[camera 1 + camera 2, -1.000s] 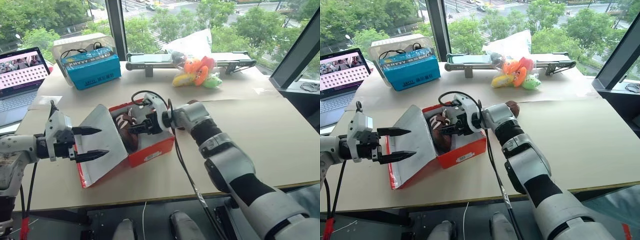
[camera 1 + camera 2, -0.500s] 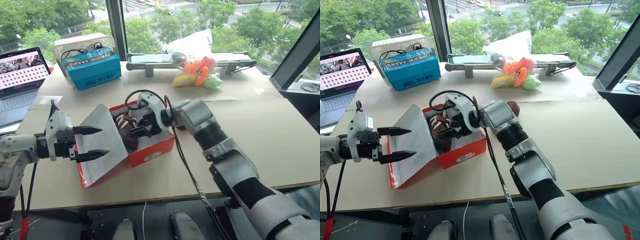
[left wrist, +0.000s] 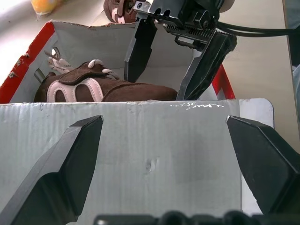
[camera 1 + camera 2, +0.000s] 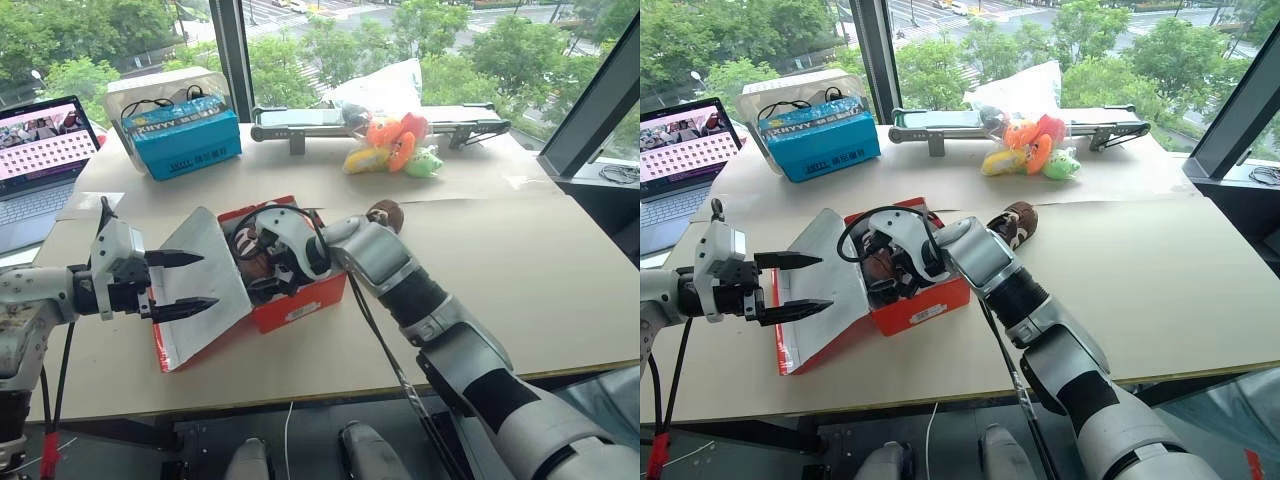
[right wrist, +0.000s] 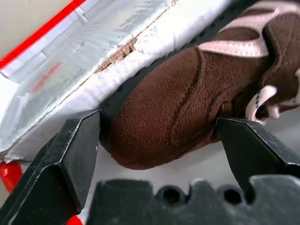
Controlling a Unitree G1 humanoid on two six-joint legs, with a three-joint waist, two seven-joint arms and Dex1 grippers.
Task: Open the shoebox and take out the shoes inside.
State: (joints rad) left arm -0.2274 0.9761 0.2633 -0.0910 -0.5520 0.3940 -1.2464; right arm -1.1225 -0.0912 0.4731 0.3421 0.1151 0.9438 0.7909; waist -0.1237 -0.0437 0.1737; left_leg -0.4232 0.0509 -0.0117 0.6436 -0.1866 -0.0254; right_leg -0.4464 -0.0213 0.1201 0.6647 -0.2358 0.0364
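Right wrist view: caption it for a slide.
Open right gripper straddling the toe of a brown shoe inside the shoebox.

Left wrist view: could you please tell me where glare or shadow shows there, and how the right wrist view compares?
Left wrist view: a small white glint sits on the lid's far edge, and the shoe is evenly lit. Right wrist view: the shoe's black sole lies between its toe and the shoebox wall, whose tape shines.

Red shoebox (image 4: 300, 298) open, lid folded back, one brown shoe (image 3: 108, 87) inside, another (image 4: 1013, 222) on table
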